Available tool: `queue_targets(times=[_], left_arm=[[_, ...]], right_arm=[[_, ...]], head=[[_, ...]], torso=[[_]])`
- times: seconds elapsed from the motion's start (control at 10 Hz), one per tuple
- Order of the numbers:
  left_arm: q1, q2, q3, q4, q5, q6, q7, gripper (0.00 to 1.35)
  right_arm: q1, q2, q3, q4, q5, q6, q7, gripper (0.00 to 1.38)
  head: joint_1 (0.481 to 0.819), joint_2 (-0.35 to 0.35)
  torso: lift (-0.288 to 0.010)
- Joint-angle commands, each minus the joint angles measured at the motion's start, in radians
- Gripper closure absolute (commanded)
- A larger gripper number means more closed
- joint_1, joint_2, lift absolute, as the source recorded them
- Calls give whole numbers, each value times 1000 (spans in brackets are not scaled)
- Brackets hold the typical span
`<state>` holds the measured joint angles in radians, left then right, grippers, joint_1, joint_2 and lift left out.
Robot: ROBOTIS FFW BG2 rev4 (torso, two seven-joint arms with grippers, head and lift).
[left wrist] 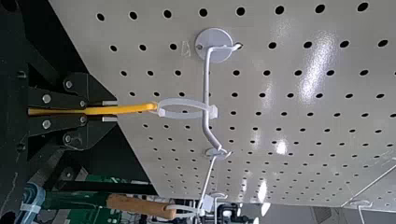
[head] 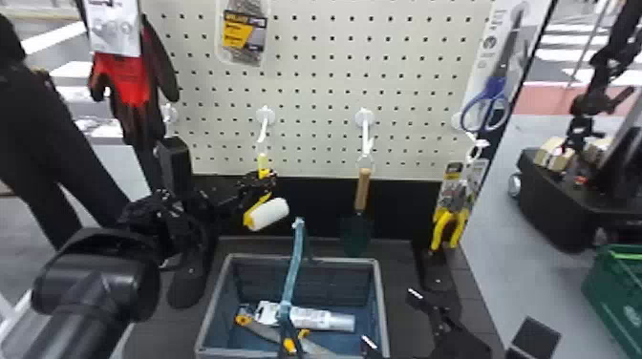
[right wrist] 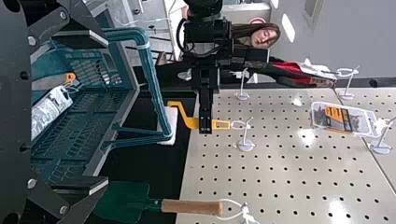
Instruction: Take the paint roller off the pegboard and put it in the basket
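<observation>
Left claw [head: 266, 181] pinching paint roller [head: 269, 214] (by its yellow handle [left wrist: 133, 108]), right claw [head: 392, 317] spread wide

We see a long yellow plastic paint roller [head: 270, 214] with a fluffy white tube | a flat, pale grey pegboard [head: 315, 67] with rows of black dots | a boxy blue plastic basket [head: 381, 296], grey rim, criss-cross sides | a flat green trowel [right wrist: 125, 200], brown wood handle | a floppy red-and-black cloth glove [head: 126, 79]
</observation>
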<state>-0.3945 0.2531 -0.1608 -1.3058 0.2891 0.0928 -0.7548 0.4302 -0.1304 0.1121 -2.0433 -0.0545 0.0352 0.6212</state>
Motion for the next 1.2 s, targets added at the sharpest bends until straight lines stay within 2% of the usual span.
queue_targets(times=[0.0, 0.4, 1.1], left_arm=[[17, -2, 7, -11, -1, -10, 2, 1222], [43, 12, 47, -82, -11, 1, 20, 1222], [97, 17, 86, -234, -8, 33, 40, 1222]], right_arm=[[4, 0, -3, 0, -2, 2, 0, 251], [6, 0, -3, -5, -2, 11, 0, 251], [13, 0, -5, 0, 1, 20, 0, 251]], head=[[549, 0], [549, 0], [549, 0]], torso=[[-100], [-100], [-100]])
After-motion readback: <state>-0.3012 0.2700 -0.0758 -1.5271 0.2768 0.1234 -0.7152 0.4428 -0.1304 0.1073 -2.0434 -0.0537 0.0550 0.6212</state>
